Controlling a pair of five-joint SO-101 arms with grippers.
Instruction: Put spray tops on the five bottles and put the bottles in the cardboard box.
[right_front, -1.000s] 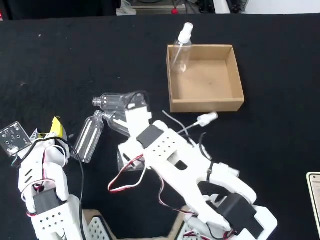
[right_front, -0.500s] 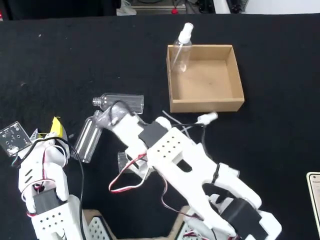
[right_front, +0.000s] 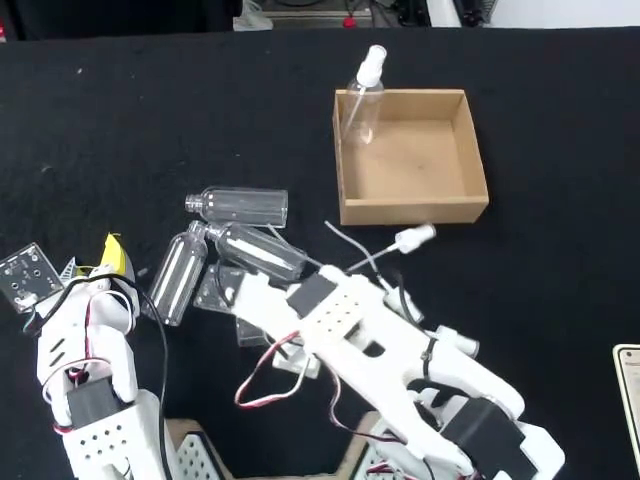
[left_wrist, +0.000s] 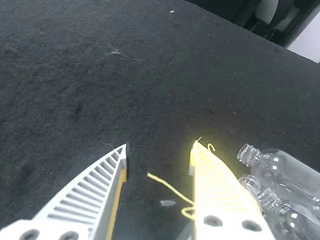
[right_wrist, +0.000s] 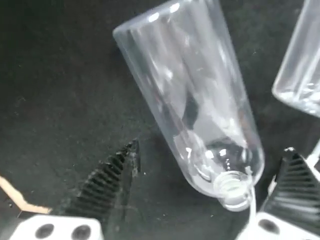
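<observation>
1. Step in hand (a judgement): the right arm is lining up to pick the near bottle (right_front: 260, 252) off the table (right_front: 120, 120) so a spray top can go on.
2. Right tool (right_wrist: 210, 150): fingers apart, one on each side of that bottle, not clamped. The bottle lies flat w/ its open neck toward the wrist.
3. Other bottles: the middle bottle (right_front: 243, 205) lies just beyond it and the left bottle (right_front: 176, 280) just beside it. Both are uncapped, to the near-left of the box (right_front: 410, 210).
4. The capped bottle (right_front: 361, 105) stands in the box's far-left corner.
5. A spray top (right_front: 413, 238) w/ tube lies on the table just near of the box, right of the loose bottles.
6. Left tool (left_wrist: 160, 145): fingers apart and empty, over the table at near-left, w/ two bottle necks close by.
7. To do it well:
   - Centre the bottle between the fingers first, as it's round and may roll when they meet.
   - Close on the body below the shoulder, so the neck is free for the top.
   - Squeeze lightly; thin clear plastic prob. dents or slips.
   - Lift straight up, clear of the neighbours, and mind the tube end near the neck.
</observation>
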